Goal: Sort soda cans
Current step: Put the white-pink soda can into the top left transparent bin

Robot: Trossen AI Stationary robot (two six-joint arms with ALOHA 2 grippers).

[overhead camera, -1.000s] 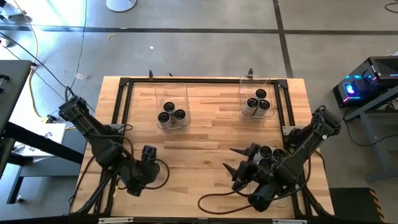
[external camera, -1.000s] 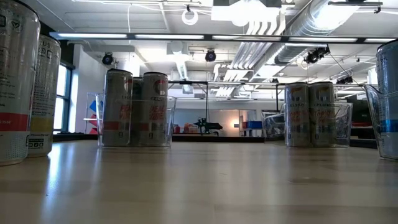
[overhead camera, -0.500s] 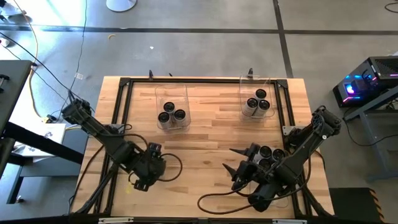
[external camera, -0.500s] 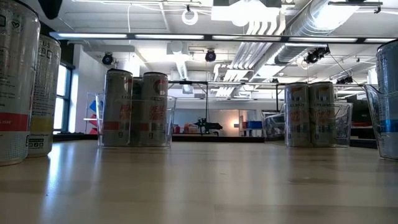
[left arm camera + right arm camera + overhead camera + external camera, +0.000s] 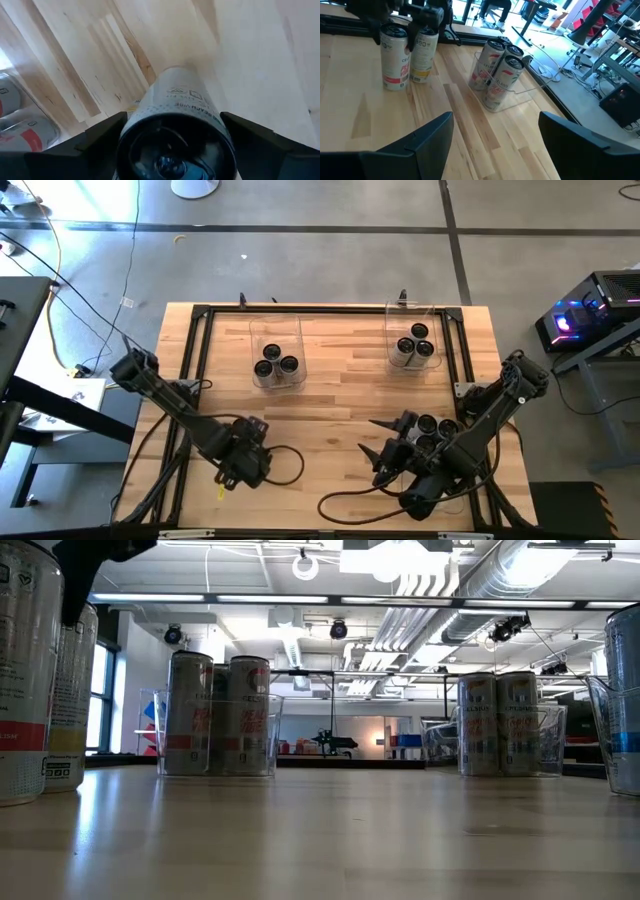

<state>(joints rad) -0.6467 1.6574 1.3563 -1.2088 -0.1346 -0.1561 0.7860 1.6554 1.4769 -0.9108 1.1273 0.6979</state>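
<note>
A yellow-banded soda can (image 5: 424,52) stands upright on the wood table next to a red-banded can (image 5: 394,57), near the table's left front. My left gripper (image 5: 243,463) points straight down over the red-banded can. It is open, with one finger on each side of the can's top, and no touch shows. In the low view the left gripper (image 5: 85,580) reaches down beside the red-banded can (image 5: 75,690). My right gripper (image 5: 368,448) hangs open above the table's right front, with nothing between its fingers (image 5: 420,145).
Two clear bins stand at the far side, the left bin (image 5: 277,330) and the right bin (image 5: 412,315), each with three cans. A further group of cans (image 5: 428,428) sits under my right arm. Bare wood lies between the bins and the grippers.
My left gripper has turned and has sunk. It has come into the low view from above and now stands over the red-banded can. The right arm and all the cans have kept still.
</note>
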